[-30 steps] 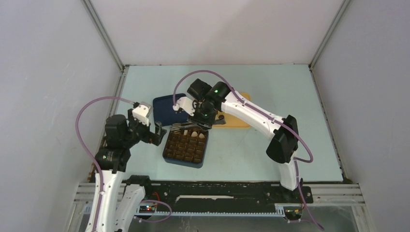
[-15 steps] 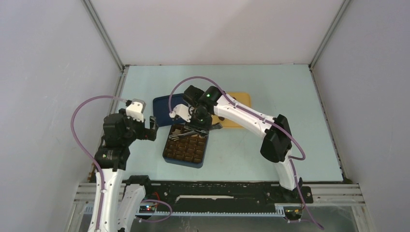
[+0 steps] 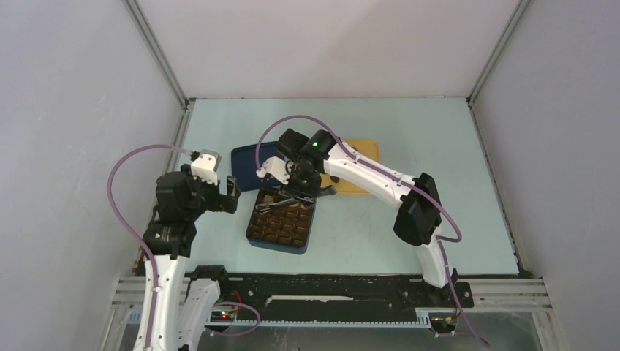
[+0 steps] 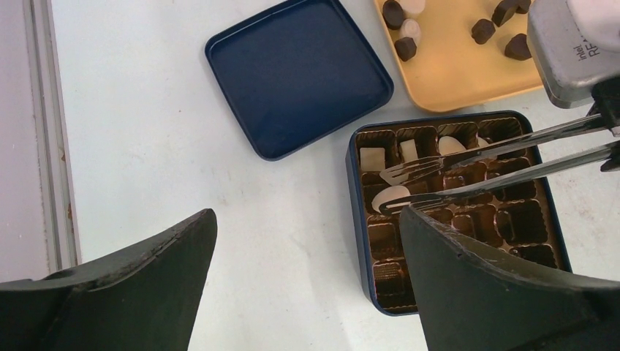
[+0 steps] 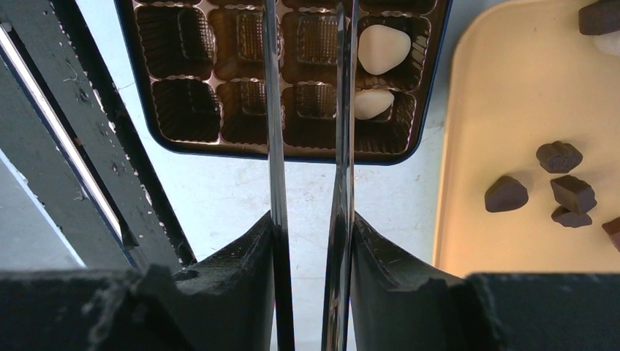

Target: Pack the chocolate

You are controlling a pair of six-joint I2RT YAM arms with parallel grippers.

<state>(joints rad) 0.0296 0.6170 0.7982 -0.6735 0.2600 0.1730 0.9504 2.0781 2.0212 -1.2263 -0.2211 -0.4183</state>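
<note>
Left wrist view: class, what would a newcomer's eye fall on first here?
Shiny metal tongs reach in from the right across the dark blue box, their tips at a cream-white piece in its brown insert. Higher in the picture lie the box's lid, upper left, and a yellow tray of loose dark pieces, upper right.

Right wrist: tongs [image 5: 273, 110] tips, corner chocolate [image 5: 601, 16] — cropped.

Some cream-white chocolate pieces [image 4: 390, 197] sit in box [image 4: 354, 186] cells; others (mostly dark brown) lie on the tray [image 4: 446, 69].
</note>
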